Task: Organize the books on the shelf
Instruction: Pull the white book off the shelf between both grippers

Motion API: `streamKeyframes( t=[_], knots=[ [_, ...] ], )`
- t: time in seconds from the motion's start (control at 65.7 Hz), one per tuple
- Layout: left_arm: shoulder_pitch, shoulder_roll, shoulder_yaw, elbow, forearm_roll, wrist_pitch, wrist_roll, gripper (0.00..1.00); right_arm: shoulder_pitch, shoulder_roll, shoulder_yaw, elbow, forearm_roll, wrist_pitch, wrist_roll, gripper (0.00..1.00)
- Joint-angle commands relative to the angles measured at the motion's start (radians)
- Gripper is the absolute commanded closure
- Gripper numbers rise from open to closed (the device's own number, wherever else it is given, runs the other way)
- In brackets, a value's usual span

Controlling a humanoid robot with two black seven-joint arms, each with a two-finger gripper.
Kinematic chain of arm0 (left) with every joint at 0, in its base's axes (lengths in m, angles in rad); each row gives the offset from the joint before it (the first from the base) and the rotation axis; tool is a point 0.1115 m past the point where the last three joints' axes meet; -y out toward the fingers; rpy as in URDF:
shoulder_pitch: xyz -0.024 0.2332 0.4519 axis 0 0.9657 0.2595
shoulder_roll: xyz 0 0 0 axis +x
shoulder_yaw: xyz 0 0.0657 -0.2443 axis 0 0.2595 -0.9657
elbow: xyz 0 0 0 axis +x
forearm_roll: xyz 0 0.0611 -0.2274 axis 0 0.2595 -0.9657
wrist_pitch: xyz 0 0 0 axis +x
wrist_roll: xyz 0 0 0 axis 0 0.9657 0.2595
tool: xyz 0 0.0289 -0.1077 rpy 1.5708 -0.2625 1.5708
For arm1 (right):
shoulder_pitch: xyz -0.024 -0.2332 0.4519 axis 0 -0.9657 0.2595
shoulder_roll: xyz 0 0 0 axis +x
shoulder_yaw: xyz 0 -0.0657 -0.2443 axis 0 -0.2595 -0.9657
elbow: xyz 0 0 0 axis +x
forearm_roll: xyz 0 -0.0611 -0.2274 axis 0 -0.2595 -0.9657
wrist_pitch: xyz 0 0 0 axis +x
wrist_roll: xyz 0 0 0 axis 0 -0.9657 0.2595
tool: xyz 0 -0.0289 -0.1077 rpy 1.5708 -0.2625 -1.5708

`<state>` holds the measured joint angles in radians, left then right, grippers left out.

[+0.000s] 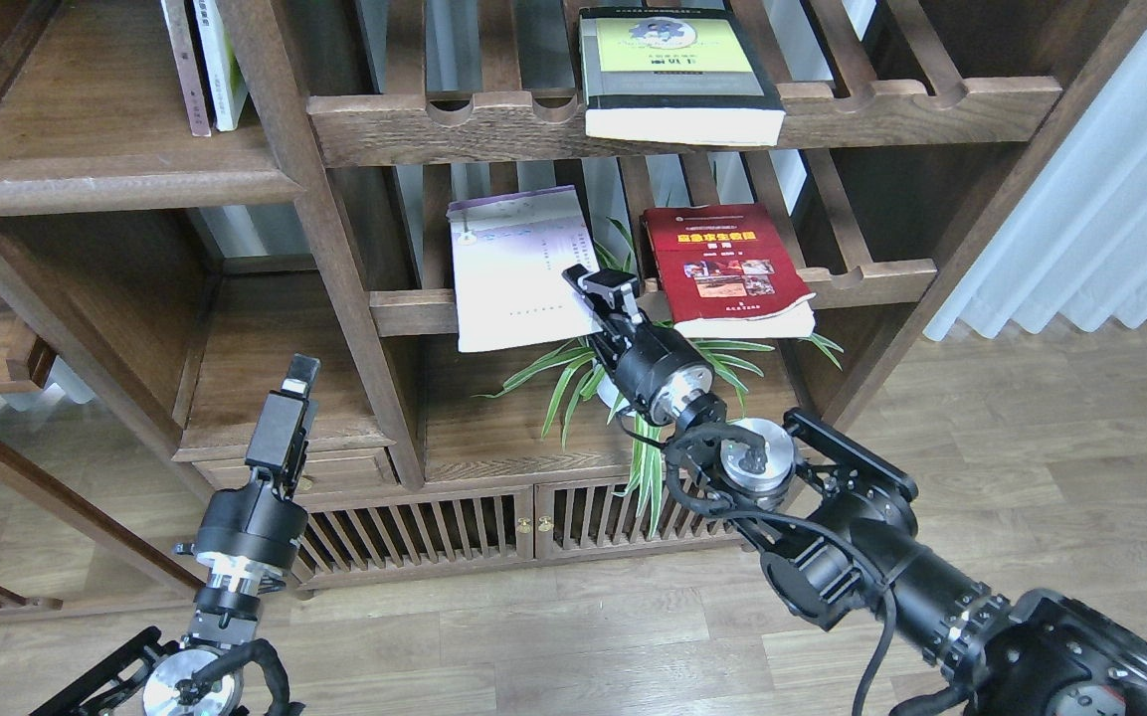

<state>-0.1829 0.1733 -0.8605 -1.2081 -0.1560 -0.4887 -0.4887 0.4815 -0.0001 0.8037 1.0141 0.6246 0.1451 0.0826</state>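
Observation:
The pale lavender-and-white book (513,268) lies tilted on the middle slatted rack (414,310), its lower end overhanging the front rail. My right gripper (601,288) is at the book's lower right edge and appears shut on it. My left gripper (299,373) is low at the left, in front of the lower left compartment, holding nothing; its fingers cannot be told apart. The solid shelf board (115,184) with rounded front edge is at the upper left, with two thin books (203,65) standing at its right end.
A red book (727,264) lies on the same rack to the right. A yellow-green book (677,70) lies on the upper rack (414,124). A potted spider plant (573,373) stands under my right wrist. A thick post (334,268) separates rack and left compartments. A white curtain (1100,199) hangs at the right.

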Motion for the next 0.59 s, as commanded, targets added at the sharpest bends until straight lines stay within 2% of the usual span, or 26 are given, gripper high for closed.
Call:
streamKeyframes(
  t=[0.0,0.091,0.152,0.274,0.335,0.442,0.579],
  knots=[
    [-0.007,-0.001,0.000,-0.004,-0.033,0.000,0.000,0.00,-0.047,-0.006,0.015,0.049,-0.002,0.019,-0.009,0.96],
    [-0.009,-0.001,0.000,-0.002,-0.036,0.000,0.000,0.00,-0.078,-0.049,0.017,0.087,0.000,0.065,-0.014,0.96],
    [-0.026,-0.001,0.012,-0.002,-0.036,0.000,0.000,0.00,-0.109,-0.101,0.015,0.116,0.000,0.111,-0.037,0.96],
    [-0.052,0.000,0.028,-0.002,-0.037,0.000,0.005,0.01,-0.141,-0.150,0.014,0.143,0.000,0.171,-0.053,0.96],
    [-0.061,0.005,0.041,-0.002,-0.039,0.000,0.035,0.02,-0.158,-0.172,0.012,0.158,0.000,0.200,-0.070,0.96],
    [-0.081,-0.001,0.047,0.001,-0.062,0.000,0.119,0.02,-0.188,-0.204,0.012,0.176,-0.002,0.243,-0.101,0.96],
    [-0.104,-0.015,0.047,0.001,-0.092,0.000,0.206,0.02,-0.219,-0.219,0.009,0.198,-0.002,0.284,-0.106,0.96]
  ],
)
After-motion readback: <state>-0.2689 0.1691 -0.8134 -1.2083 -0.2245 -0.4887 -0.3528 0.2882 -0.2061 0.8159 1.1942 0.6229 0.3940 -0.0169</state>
